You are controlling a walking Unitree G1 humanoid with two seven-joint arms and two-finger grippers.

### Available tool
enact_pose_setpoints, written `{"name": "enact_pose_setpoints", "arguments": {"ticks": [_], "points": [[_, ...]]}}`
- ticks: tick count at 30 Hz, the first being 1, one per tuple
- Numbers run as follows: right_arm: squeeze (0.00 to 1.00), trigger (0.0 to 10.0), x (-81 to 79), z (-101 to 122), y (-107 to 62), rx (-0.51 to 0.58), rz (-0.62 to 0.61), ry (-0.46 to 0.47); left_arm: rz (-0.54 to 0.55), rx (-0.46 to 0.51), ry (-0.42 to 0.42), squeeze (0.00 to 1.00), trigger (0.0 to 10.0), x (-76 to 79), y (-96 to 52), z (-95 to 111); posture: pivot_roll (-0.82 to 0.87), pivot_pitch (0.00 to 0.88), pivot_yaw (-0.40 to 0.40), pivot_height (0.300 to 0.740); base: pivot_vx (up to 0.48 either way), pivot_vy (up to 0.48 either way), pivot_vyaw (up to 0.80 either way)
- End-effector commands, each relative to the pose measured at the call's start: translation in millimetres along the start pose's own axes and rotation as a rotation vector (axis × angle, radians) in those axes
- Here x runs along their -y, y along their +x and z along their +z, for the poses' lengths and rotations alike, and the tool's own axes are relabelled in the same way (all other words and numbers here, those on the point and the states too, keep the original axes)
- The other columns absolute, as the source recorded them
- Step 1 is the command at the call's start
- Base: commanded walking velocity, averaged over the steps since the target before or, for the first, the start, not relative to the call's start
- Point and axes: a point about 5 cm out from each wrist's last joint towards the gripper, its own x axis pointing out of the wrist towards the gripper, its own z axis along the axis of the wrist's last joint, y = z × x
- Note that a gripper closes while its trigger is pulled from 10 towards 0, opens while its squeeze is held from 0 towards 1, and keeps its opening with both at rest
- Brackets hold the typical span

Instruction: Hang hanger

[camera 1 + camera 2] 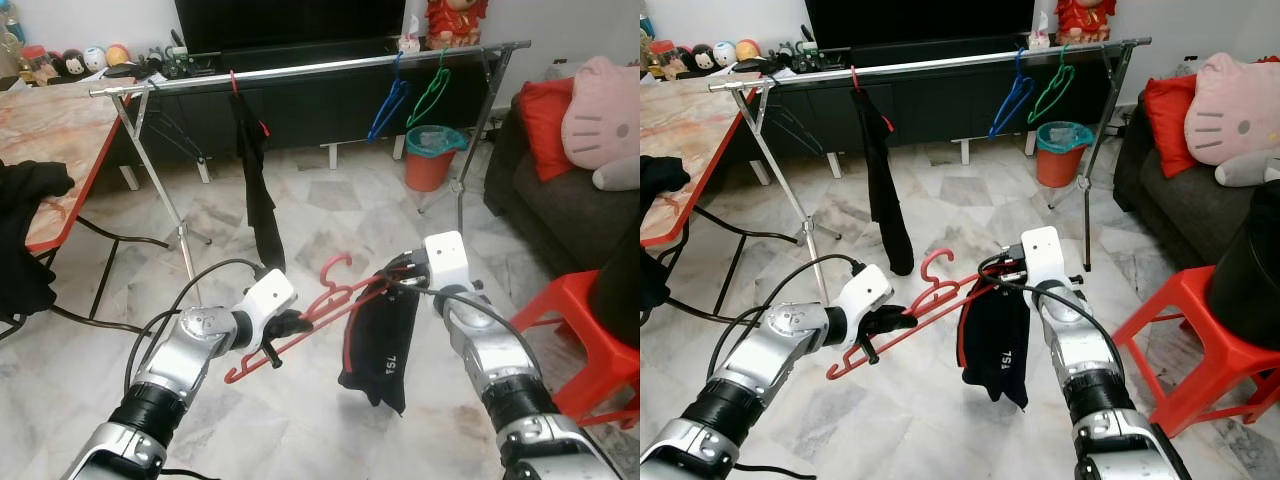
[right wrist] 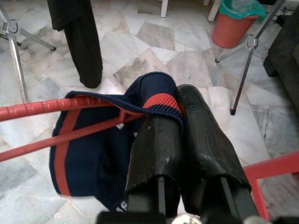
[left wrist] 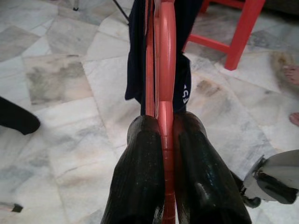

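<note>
The red hanger point(image 1: 300, 320) hung in mid-air between the two arms, low over the marble floor point(image 1: 330, 200) and well short of the clothes rail point(image 1: 310, 68). It sat tilted, its hook point(image 1: 335, 268) pointing up toward the rail and its far end dropping toward the robot's left. A dark navy garment point(image 1: 380, 345) with red trim was draped over its right end and sagged below it.

The left gripper point(image 1: 292, 322) had its fingers pressed together on the hanger's upper bar; in the left wrist view the two black fingers point(image 3: 140, 177) pinched the red plastic between them. The right gripper point(image 1: 400, 270) was clamped on the garment's red-banded edge where it wrapped over the hanger, its fingers point(image 2: 205, 140) closed tight on the cloth.

The likeliest trouble was the garment sliding off: it lay bunched on one end only, and the hanger's slope could let it slip during the lift. The right grip appeared to be mainly on fabric, so I judged that the hanger could twist in that hold. The hook also had to clear the rail and land between the black garment point(image 1: 258, 190) hanging there and the blue hanger point(image 1: 388, 105) next to the green hanger point(image 1: 430, 92); a misjudged reach could knock them. The rail stood on thin tripod legs point(image 1: 185, 240) and might shift if bumped.
</note>
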Motion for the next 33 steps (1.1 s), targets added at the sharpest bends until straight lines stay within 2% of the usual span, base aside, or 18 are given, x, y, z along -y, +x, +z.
{"name": "enact_pose_setpoints", "arguments": {"ticks": [1,4,7,9,14,25,28,33], "points": [[0.00,10.0,0.2,9,-1.8,0.037,-0.010,-0.002,0.050,-0.016,-0.014,0.00,10.0,-8.0,-2.6,-1,-0.14,0.000,0.031,0.740,0.000,0.000,0.00],[0.00,10.0,0.9,8,-3.2,0.036,-0.013,-0.002,0.093,-0.018,-0.029,0.00,10.0,-11.9,-2.4,-1,-0.14,0.000,0.030,0.740,0.000,0.000,0.00],[0.00,10.0,-1.2,6,-5.3,0.032,0.004,-0.004,0.088,0.005,-0.038,0.00,10.0,-12.2,-2.0,1,-0.14,0.000,0.029,0.740,0.000,0.000,0.00],[0.00,10.0,-5.2,5,-7.6,0.033,0.044,-0.019,0.009,0.038,-0.042,0.00,10.0,-6.7,-3.7,4,-0.14,0.000,0.029,0.740,0.000,0.000,0.00],[0.00,10.0,-7.8,7,-9.7,0.045,0.073,-0.033,-0.093,0.069,-0.050,0.00,10.0,0.8,-7.6,5,-0.14,0.000,0.029,0.740,0.000,0.000,0.00],[0.00,10.0,-3.2,15,-9.7,0.059,0.074,-0.042,-0.235,0.068,-0.059,0.00,10.0,8.9,-15.5,5,-0.14,0.000,0.029,0.740,0.000,0.000,0.00],[0.00,10.0,-2.7,17,-9.7,0.063,0.074,-0.045,-0.237,0.061,-0.051,0.00,10.0,8.9,-16.0,4,-0.14,0.000,0.029,0.740,0.000,0.000,0.00],[0.00,10.0,-7.4,22,-11.1,0.077,0.097,-0.056,-0.110,0.035,-0.041,0.00,10.0,-1.5,-9.9,2,-0.14,0.000,0.028,0.740,0.000,0.000,0.00]]}}
